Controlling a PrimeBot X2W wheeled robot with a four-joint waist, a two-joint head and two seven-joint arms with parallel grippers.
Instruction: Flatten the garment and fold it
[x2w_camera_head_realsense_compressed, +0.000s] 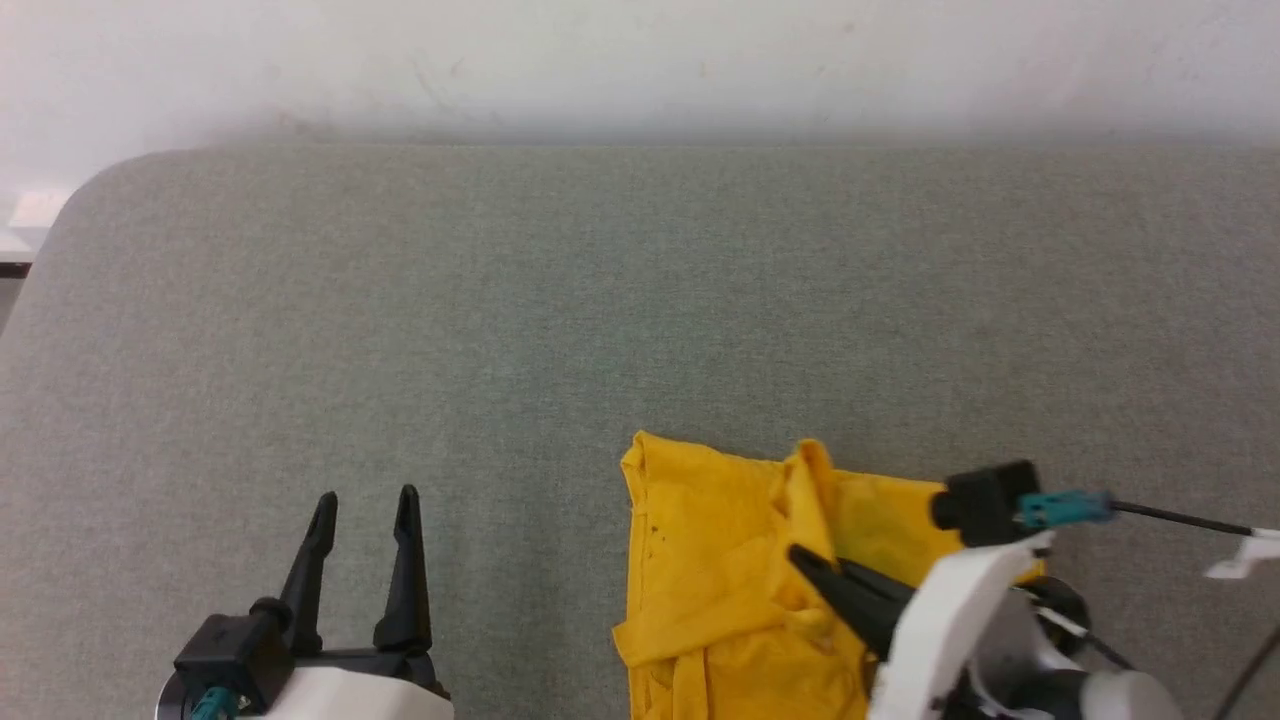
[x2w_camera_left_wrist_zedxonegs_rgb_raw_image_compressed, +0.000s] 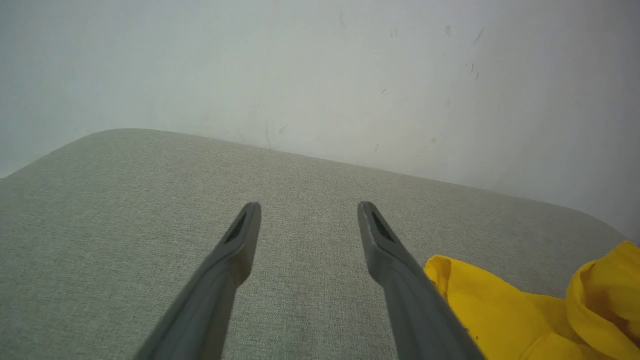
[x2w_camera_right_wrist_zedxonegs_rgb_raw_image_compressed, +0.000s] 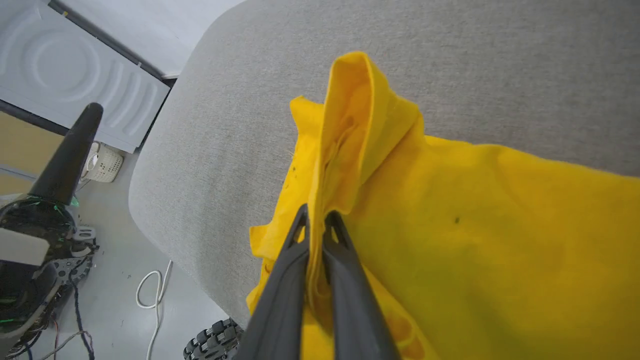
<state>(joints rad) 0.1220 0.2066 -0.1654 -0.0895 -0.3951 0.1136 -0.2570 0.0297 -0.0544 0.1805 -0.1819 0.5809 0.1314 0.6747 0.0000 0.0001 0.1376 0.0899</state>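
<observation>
The garment (x2w_camera_head_realsense_compressed: 720, 570), a bright yellow T-shirt, lies crumpled at the table's near right, with no print showing. My right gripper (x2w_camera_head_realsense_compressed: 800, 556) is shut on a raised fold of the garment (x2w_camera_right_wrist_zedxonegs_rgb_raw_image_compressed: 350, 130); in the right wrist view the cloth is pinched between the fingertips (x2w_camera_right_wrist_zedxonegs_rgb_raw_image_compressed: 300, 227) of my right gripper (x2w_camera_right_wrist_zedxonegs_rgb_raw_image_compressed: 316, 220). My left gripper (x2w_camera_head_realsense_compressed: 365, 500) stands open over bare table to the left of the shirt, nothing between its fingers. In the left wrist view my left gripper (x2w_camera_left_wrist_zedxonegs_rgb_raw_image_compressed: 309, 210) points toward the wall, and the garment (x2w_camera_left_wrist_zedxonegs_rgb_raw_image_compressed: 525, 315) lies to its right.
The grey fabric-covered table (x2w_camera_head_realsense_compressed: 500, 300) stretches to a white wall (x2w_camera_head_realsense_compressed: 640, 60) at the back. Its rounded left corner (x2w_camera_head_realsense_compressed: 90, 190) drops off to the floor. In the right wrist view a white cable (x2w_camera_right_wrist_zedxonegs_rgb_raw_image_compressed: 155, 295) and a wheel (x2w_camera_right_wrist_zedxonegs_rgb_raw_image_compressed: 212, 340) show on the floor below the table edge.
</observation>
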